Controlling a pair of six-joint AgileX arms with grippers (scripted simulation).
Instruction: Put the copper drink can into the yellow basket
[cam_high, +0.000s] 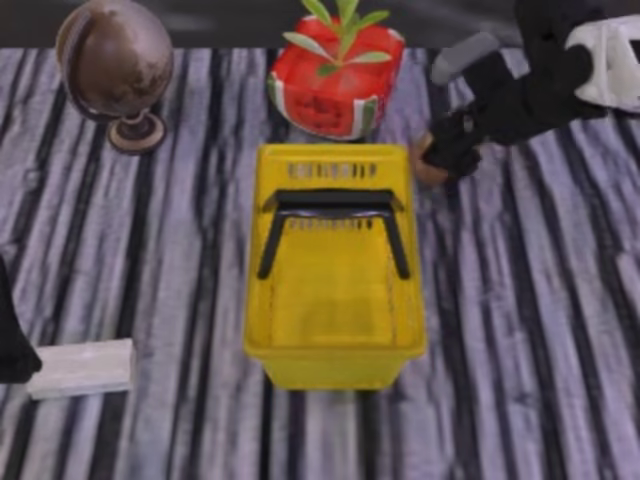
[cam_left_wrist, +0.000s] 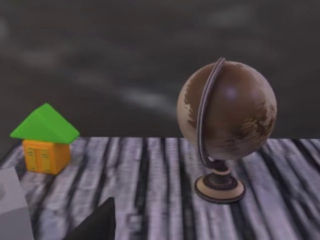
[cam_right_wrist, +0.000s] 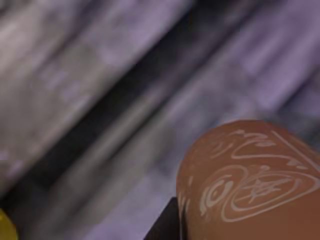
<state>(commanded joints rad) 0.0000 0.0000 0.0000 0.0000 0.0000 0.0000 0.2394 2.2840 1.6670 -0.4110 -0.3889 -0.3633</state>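
The copper drink can (cam_high: 429, 171) stands on the striped table just right of the yellow basket's (cam_high: 340, 362) far right corner, mostly covered from above by my right gripper (cam_high: 447, 150). In the right wrist view the can (cam_right_wrist: 250, 185) looms close, its pale emblem facing the camera. One dark finger (cam_right_wrist: 165, 225) presses against its side, so the gripper is shut on it. A sliver of the basket (cam_right_wrist: 4, 225) shows at that view's edge. The basket's black handles are folded across its far half. My left arm (cam_high: 12, 350) is parked at the table's left edge, one finger (cam_left_wrist: 97, 222) showing.
A brown globe on a stand (cam_high: 115, 60) sits at the back left, also seen from the left wrist (cam_left_wrist: 227, 117). A red watermelon-patterned plant pot (cam_high: 335, 75) stands right behind the basket. A white block (cam_high: 80, 368) lies front left, and an orange toy house with a green roof (cam_left_wrist: 45, 140) stands beyond it.
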